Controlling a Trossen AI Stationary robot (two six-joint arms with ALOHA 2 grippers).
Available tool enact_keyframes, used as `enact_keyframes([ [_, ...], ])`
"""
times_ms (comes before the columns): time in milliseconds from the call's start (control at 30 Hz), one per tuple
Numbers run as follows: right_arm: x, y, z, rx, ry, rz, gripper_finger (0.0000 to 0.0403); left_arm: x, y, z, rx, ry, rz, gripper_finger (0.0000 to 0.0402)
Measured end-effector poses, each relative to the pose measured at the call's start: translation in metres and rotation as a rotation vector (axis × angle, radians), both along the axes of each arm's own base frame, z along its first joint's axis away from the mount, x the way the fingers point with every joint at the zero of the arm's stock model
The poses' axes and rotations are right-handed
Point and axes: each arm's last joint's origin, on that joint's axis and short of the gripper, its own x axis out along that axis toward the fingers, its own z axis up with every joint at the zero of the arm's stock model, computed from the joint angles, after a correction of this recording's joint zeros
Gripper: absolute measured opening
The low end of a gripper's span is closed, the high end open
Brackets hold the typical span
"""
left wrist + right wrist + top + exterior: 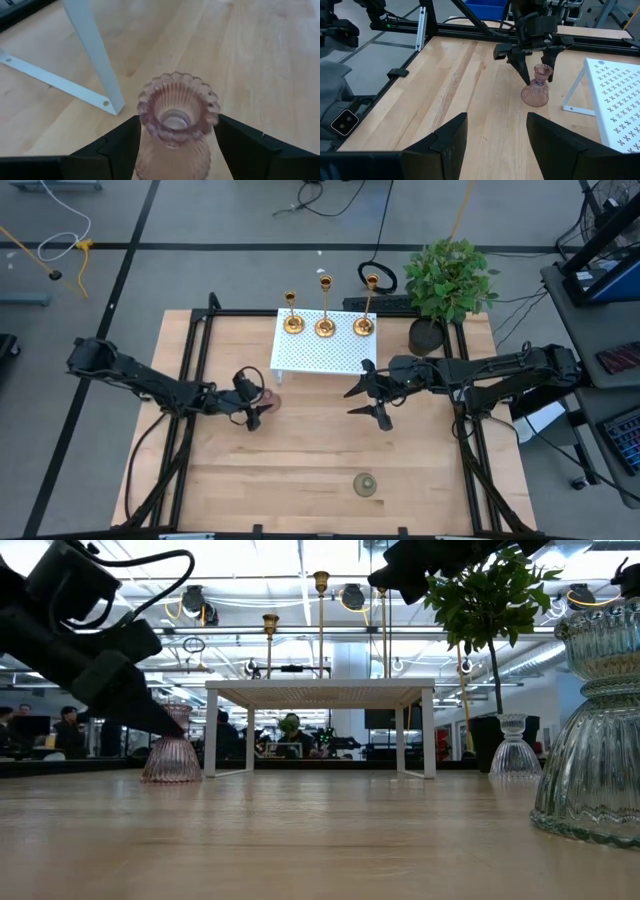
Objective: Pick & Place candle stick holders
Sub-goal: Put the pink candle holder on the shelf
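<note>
Three gold candlesticks [324, 320] stand on their round bases on a white perforated stand [320, 355] at the table's far middle. They also show in the low view [320, 585]. A pink ribbed glass holder [177, 117] stands upright on the table by the stand's near left leg, and also shows in the right wrist view [537, 90]. My left gripper [260, 405] is open, with one finger on either side of the holder's upper part. My right gripper [367, 405] is open and empty, above the table near the stand's near right corner. My left gripper's fingers [125, 142] stand close on either side of the pink holder's scalloped rim [150, 95], coming slanting down from the table's left. I cannot tell whether they touch it. The holder's base rests on the table.
A clear glass holder [365, 485] stands near the table's front edge, large in the low view [595, 730]. A potted plant [450, 280] stands at the far right, with another clear glass holder [515, 755] beside it. Black frame rails [195, 350] run along both sides.
</note>
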Motion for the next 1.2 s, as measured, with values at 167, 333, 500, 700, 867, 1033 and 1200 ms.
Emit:
enact_keyframes([
  [167,0.000,0.000,0.000,0.000,0.000,0.000,0.0196,0.004,0.000,-0.001,0.038,-0.015,-0.004,0.0252],
  [333,0.000,0.000,0.000,0.000,0.000,0.000,0.0196,0.006,-0.001,0.000,0.045,-0.032,-0.011,0.0230],
  [500,0.000,0.000,0.000,0.000,0.000,0.000,0.0196,0.006,-0.001,0.000,0.044,-0.033,-0.011,0.0177],
  [700,0.000,0.000,0.000,0.000,0.000,0.000,0.0196,0.009,-0.001,0.004,0.026,-0.091,-0.007,0.0139],
  [867,0.000,0.000,0.000,0.000,0.000,0.000,0.0196,0.012,-0.006,0.013,0.009,-0.192,-0.035,0.0139],
  [1033,0.000,0.000,0.000,0.000,0.000,0.000,0.0196,0.014,-0.018,0.023,-0.016,-0.302,-0.098,0.0150],
  [1200,0.000,0.000,0.000,0.000,0.000,0.000,0.0196,0.016,-0.026,0.039,0.003,-0.443,-0.134,0.0140],
])
